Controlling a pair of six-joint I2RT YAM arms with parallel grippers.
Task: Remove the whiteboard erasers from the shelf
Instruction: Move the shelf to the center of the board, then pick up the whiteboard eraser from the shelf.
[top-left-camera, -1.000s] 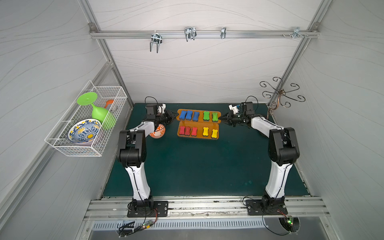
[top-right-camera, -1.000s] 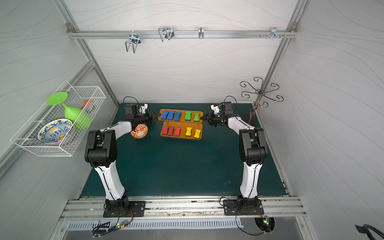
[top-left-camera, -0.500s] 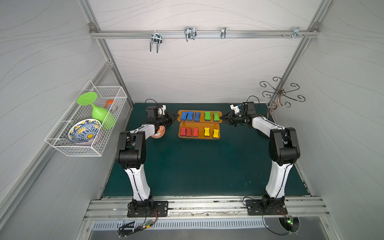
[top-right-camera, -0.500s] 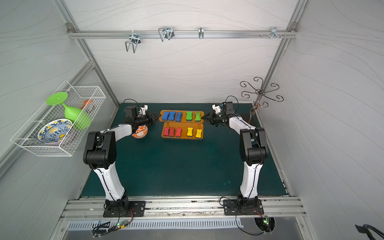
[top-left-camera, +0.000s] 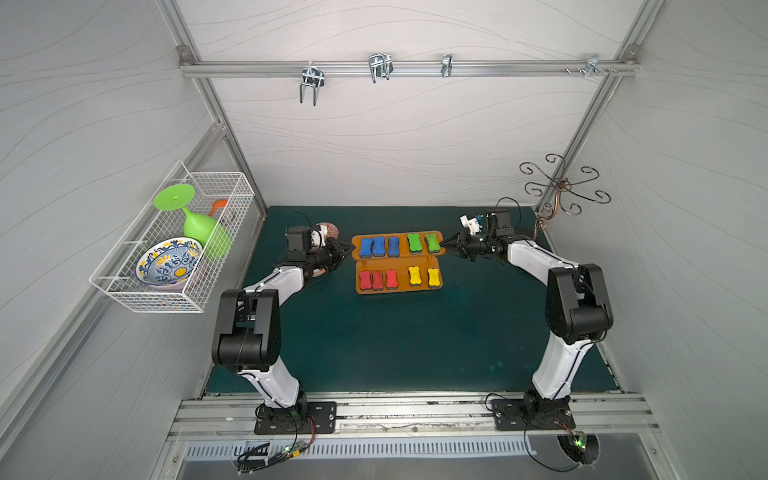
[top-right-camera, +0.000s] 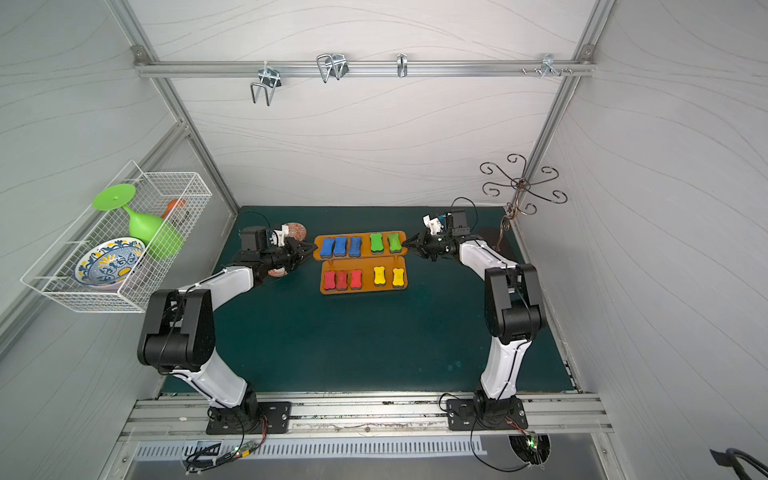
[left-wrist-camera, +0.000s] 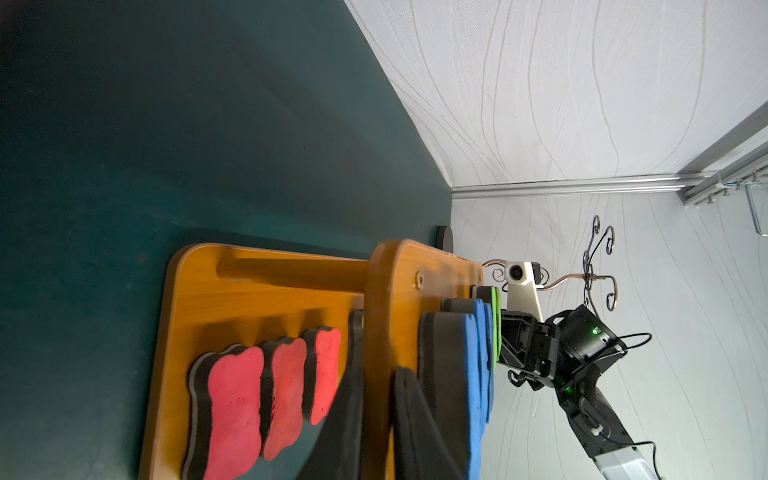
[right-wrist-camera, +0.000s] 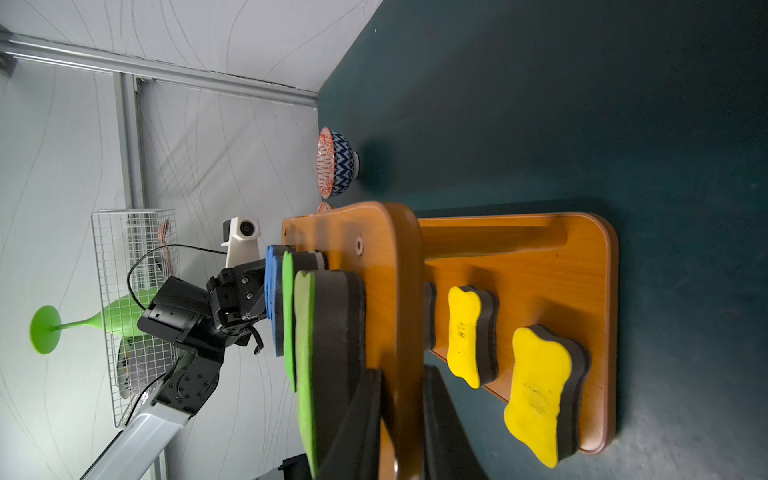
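Left gripper (top-left-camera: 347, 249): jaws pressed onto the left end of the upper board of the shelf (top-left-camera: 402, 237), one finger on each face of the board, as the left wrist view shows. Right gripper (top-left-camera: 447, 243): likewise pinching the upper board at its right end, with the board filling the narrow gap between the fingers. Shelf sits on the green mat (top-left-camera: 415, 340) toward the far wall, between the two arms. All ten whiteboard erasers (top-right-camera: 341, 280) are on it, none removed: three blue erasers (top-left-camera: 378, 246) and two green erasers (top-left-camera: 423, 243) on the upper board, three red erasers (top-left-camera: 377, 279) and two yellow erasers (top-left-camera: 424, 277) on the lower. They lie coloured face up, dark pad down. Judgement: step in hand is a two-arm hold on the shelf, probably to draw it nearer so the erasers can then be taken off by gripper; task barely begun. To do it well, move both ends together so the board does not twist in the pinch. Keep the shelf level while drawing it toward the near side, since upper-row erasers may drop onto the lower board. Patterned bowl (top-left-camera: 328, 230) stands just beside the left wrist; keep the swing off it. Grip is on a thin edge only, so it may slip if the pull is abrupt.
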